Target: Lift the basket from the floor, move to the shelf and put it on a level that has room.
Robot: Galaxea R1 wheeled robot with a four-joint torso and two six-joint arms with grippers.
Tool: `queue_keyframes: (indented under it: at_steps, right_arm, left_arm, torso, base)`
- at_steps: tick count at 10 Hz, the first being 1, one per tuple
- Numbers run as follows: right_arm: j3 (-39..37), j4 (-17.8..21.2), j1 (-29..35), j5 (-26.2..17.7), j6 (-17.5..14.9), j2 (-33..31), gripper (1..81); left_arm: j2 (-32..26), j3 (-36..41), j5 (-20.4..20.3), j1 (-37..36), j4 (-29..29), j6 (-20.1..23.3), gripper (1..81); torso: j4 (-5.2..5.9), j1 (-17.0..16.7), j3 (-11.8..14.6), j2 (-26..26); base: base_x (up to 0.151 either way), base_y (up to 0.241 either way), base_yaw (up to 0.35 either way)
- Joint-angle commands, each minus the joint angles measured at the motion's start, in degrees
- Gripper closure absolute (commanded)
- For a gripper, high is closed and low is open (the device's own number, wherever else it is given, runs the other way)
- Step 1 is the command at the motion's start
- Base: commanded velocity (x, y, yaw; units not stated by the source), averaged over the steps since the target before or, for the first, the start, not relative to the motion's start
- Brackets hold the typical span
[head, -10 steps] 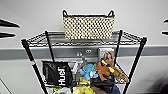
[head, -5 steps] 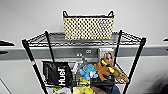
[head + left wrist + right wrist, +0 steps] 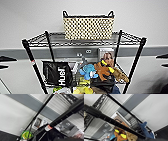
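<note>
The woven basket (image 3: 88,28), tan with dark loop handles, stands upright on the top level (image 3: 57,40) of the black wire shelf (image 3: 137,60), against the white wall. My left gripper (image 3: 5,63) shows as two dark tips at the left edge of the head view, apart and empty, well clear of the basket. At the right edge my right gripper (image 3: 163,60) looks the same, open and off to the side. A shelf post (image 3: 65,115) crosses the left wrist view close up. A dark strip of floor (image 3: 6,137) lies below the wall.
The lower tier holds a black bag (image 3: 58,73), a blue plush (image 3: 88,71), a brown plush (image 3: 106,70) and a picture box (image 3: 106,53). The right wrist view shows the brown plush (image 3: 120,131) and a blue shark toy (image 3: 145,129). A grey band (image 3: 150,51) runs along the wall.
</note>
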Motion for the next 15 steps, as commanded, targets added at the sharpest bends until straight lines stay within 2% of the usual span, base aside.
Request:
queue_keyframes:
  at_steps: [1, 5, 7, 11, 15]
  right_arm:
    - [-2.54, -3.99, -5.03, 2.15, -0.08, 1.78, 1.0]
    - [-7.91, -4.08, -20.23, 8.3, -3.86, 6.61, 1.0]
    - [-9.41, -4.08, -27.28, 12.7, -5.61, 8.53, 1.0]
    - [-13.19, -4.08, -39.49, 18.5, -9.13, 13.46, 1.0]
    - [-15.73, -4.08, -47.4, 22.28, -12.12, 18.3, 1.0]
  left_arm:
    - [-0.23, 1.1, -7.72, 7.23, 1.91, 2.62, 1.0]
    - [3.81, 1.37, -20.29, 25.95, 4.81, 2.62, 1.0]
    - [5.74, 1.2, -24.95, 32.9, 5.77, 2.62, 1.0]
    - [11.98, 0.84, -34.8, 48.01, 9.29, 2.62, 1.0]
    - [16.64, -0.91, -40.34, 57.51, 11.93, 2.62, 1.0]
  torso:
    - [0.0, 0.0, 0.0, 0.0]
    - [0.0, 0.0, 0.02, 0.0]
    - [0.0, 0.0, 0.02, 0.0]
    - [0.0, 0.0, 0.02, 0.0]
    - [0.0, 0.0, 0.02, 0.0]
  base:
    - [0.0, 0.0, 0.0]
    - [0.0, 0.0, 0.0]
    - [0.0, 0.0, 0.0]
    - [0.0, 0.0, 0.0]
    - [0.0, 0.0, 0.0]
